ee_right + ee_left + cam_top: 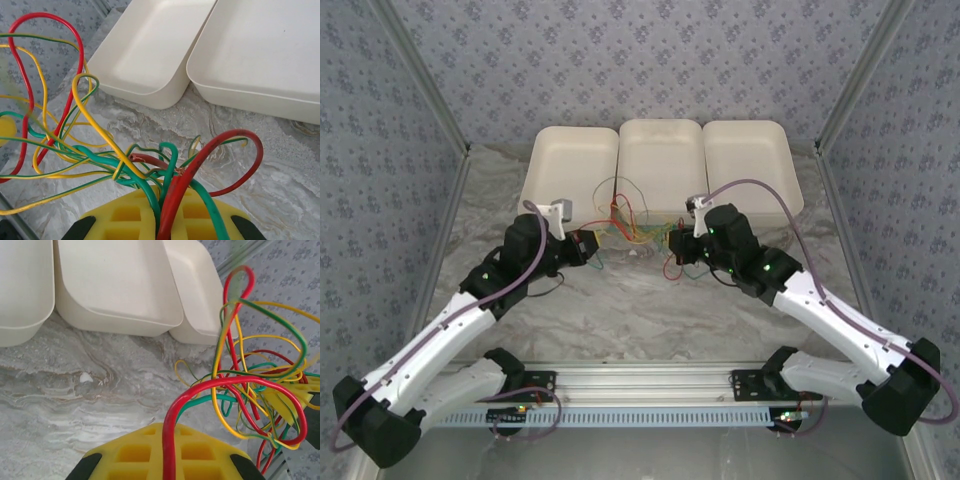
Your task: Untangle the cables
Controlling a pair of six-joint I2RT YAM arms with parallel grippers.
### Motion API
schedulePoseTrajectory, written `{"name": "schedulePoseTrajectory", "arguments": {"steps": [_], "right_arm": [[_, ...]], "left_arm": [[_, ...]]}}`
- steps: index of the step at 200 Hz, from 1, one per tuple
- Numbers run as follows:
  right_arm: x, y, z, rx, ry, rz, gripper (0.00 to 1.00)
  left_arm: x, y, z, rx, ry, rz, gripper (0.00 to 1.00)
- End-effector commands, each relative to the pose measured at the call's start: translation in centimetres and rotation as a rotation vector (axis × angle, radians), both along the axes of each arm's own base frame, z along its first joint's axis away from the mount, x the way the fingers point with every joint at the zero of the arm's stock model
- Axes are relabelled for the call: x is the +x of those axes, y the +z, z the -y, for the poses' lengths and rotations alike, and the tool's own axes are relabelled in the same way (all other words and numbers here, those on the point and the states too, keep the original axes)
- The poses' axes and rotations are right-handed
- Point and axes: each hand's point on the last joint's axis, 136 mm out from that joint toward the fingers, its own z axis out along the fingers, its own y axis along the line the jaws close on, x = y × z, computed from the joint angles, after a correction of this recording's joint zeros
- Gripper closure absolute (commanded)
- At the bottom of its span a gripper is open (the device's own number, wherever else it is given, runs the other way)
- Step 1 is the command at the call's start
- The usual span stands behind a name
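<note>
low at the near edge, a metal rail [650, 380] holds both arm bases. past it lies a grey table [620, 310] that looks like marble, with blue flowery walls [650, 50] on three sides. left gripper [588, 246] pinches the cables [625, 225], a red, yellow and green knot with loops up in the air, between both arms, just in front of three white trays [662, 150]. right gripper [680, 250] pinches the knot too.
</note>
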Motion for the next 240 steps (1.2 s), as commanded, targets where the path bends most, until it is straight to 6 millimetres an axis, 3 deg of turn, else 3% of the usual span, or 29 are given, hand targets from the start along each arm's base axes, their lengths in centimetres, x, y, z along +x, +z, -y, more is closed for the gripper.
{"name": "schedulePoseTrajectory", "arguments": {"steps": [1, 18, 33, 53, 73, 111, 127, 159, 201, 220, 240], "right_arm": [[1.4, -2.7, 3.9, -0.126, -0.153, -0.047, 1.0], [1.9, -3.8, 5.6, -0.151, -0.225, -0.082, 1.0], [2.2, -4.6, 7.6, -0.154, -0.295, -0.115, 1.0], [2.0, -5.4, 9.9, -0.141, -0.356, -0.137, 1.0], [1.6, -5.7, 11.2, -0.125, -0.374, -0.148, 1.0], [1.7, -6.1, 9.9, -0.121, -0.324, -0.161, 1.0], [1.9, -6.9, 10.6, -0.153, -0.367, -0.183, 1.0], [1.9, -8.1, 10.4, -0.128, -0.347, -0.22, 1.0], [2.1, -12.1, 9.0, -0.147, -0.312, -0.348, 1.0], [2.0, -12.9, 8.2, -0.129, -0.298, -0.385, 0.81], [1.5, -12.0, 7.2, -0.09, -0.276, -0.387, 0.57]], "left_arm": [[0.7, -2.0, -3.1, 0.1, 0.107, -0.047, 1.0], [0.9, -2.5, -4.5, 0.159, 0.162, -0.071, 1.0], [1.0, -3.0, -7.0, 0.218, 0.251, -0.098, 1.0], [0.9, -3.3, -9.6, 0.207, 0.326, -0.117, 1.0], [0.9, -3.5, -10.7, 0.166, 0.342, -0.135, 1.0], [1.4, -3.8, -8.7, 0.062, 0.249, -0.141, 1.0], [1.4, -4.2, -9.2, 0.091, 0.272, -0.151, 1.0], [1.1, -2.5, -8.3, 0.064, 0.209, -0.12, 1.0], [0.9, -0.2, -6.4, -0.036, 0.125, -0.089, 1.0], [0.8, 0.7, -5.7, -0.08, 0.094, -0.08, 1.0], [0.8, 1.7, -5.1, -0.134, 0.076, -0.067, 1.0]]}}
